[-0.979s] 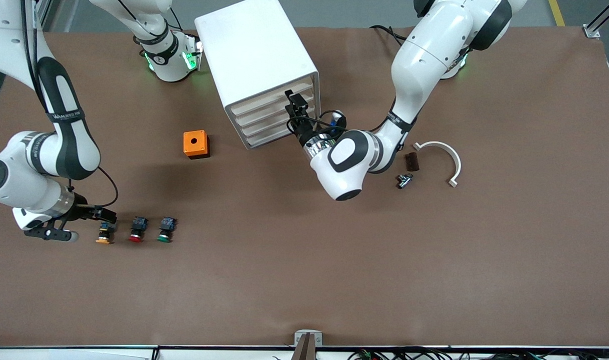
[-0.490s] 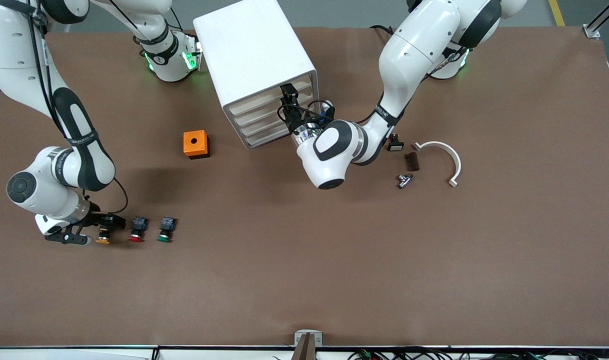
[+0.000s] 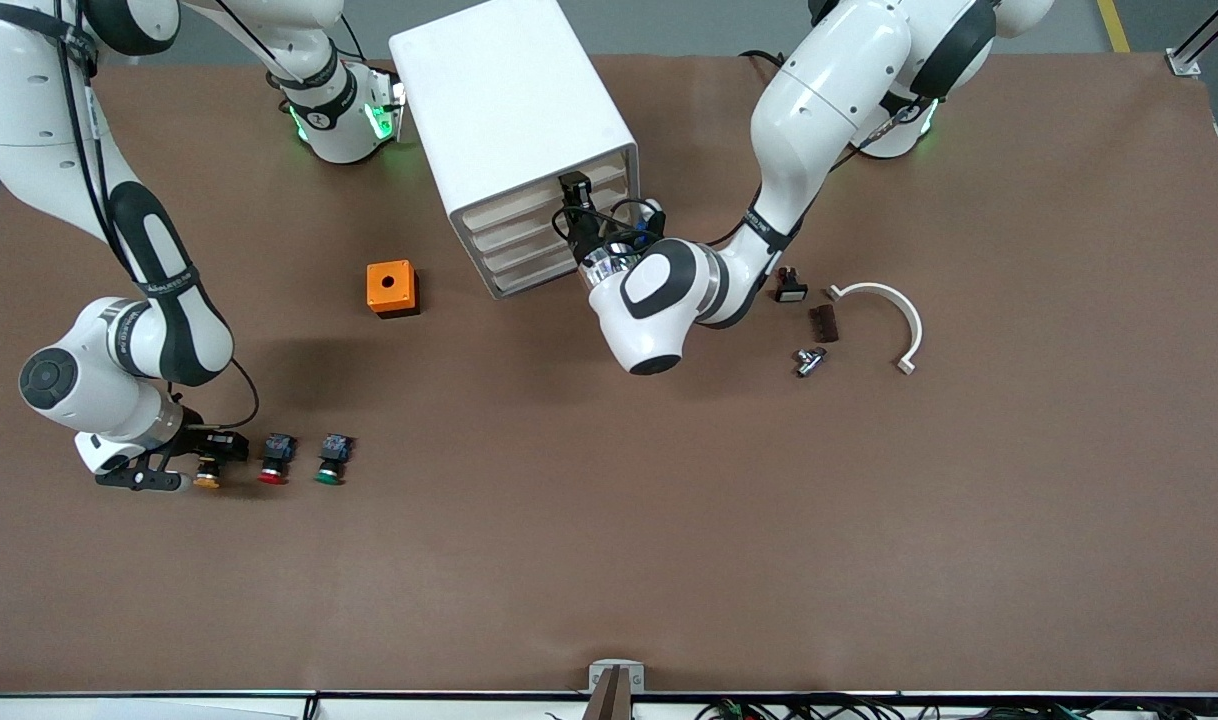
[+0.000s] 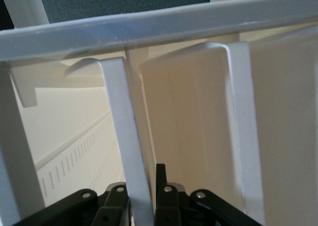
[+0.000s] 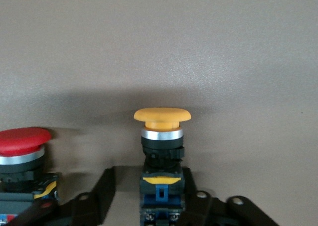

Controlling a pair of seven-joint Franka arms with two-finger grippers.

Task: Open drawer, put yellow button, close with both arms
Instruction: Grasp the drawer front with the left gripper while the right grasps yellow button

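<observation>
Both grippers have closed in: left gripper (image 3: 576,199) clamped on drawer (image 3: 544,199) handle; right gripper (image 3: 212,452) around yellow button (image 3: 206,474), grip unclear.

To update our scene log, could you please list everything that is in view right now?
table: 1, brown, under everything
cabinet: 1, white, four drawers, between the arms' bases
drawer: 1, cream front, uppermost in the cabinet
orange box: 1, with a hole, beside the cabinet
yellow button: 1, toward the right arm's end
red button: 1, beside the yellow button
green button: 1, beside the red button
curved bracket: 1, white, toward the left arm's end
small parts: 3, dark or metallic, beside the bracket
left end effector: black, shut on the drawer
right end effector: black, around the yellow button
</observation>
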